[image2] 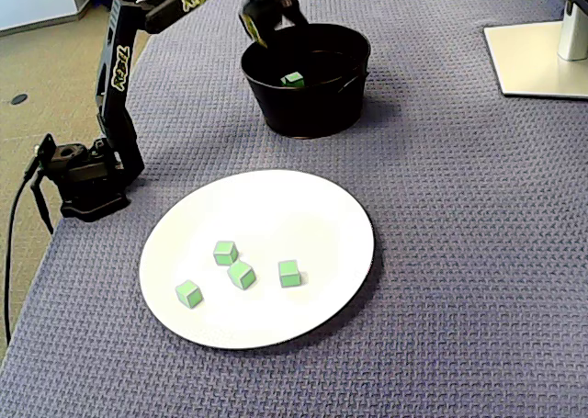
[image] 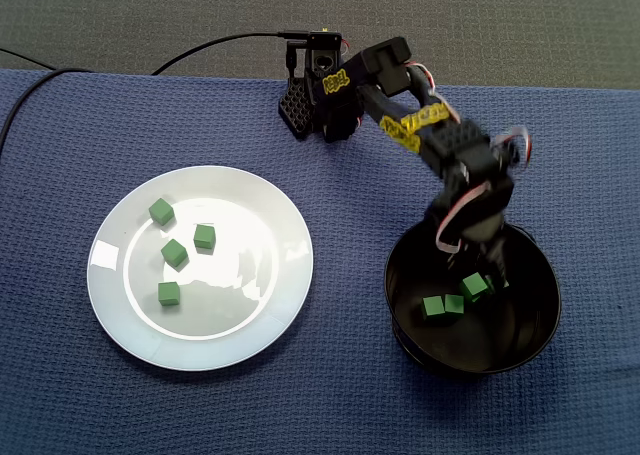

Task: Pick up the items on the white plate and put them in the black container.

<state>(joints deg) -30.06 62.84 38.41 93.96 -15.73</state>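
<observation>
Several small green cubes lie on the white plate [image: 255, 320] [image2: 331, 216], among them one at the back [image: 161, 211] and one at the front [image: 169, 294]; the other fixed view shows them [image2: 241, 274] grouped on the plate's near half. The black container [image: 540, 320] [image2: 317, 115] stands apart from the plate. Green cubes [image: 443, 306] [image2: 293, 79] rest on its floor, one of them tilted [image: 474, 287]. My gripper [image: 484, 267] [image2: 276, 30] hangs over the container's rim and reaches inside, open, with no cube between its fingers.
The arm's base [image: 320, 100] [image2: 87, 175] is fixed at the edge of the blue cloth [image: 340, 395], with a black cable [image: 200, 50] running off it. A white monitor foot [image2: 542, 60] stands on the cloth beyond the container.
</observation>
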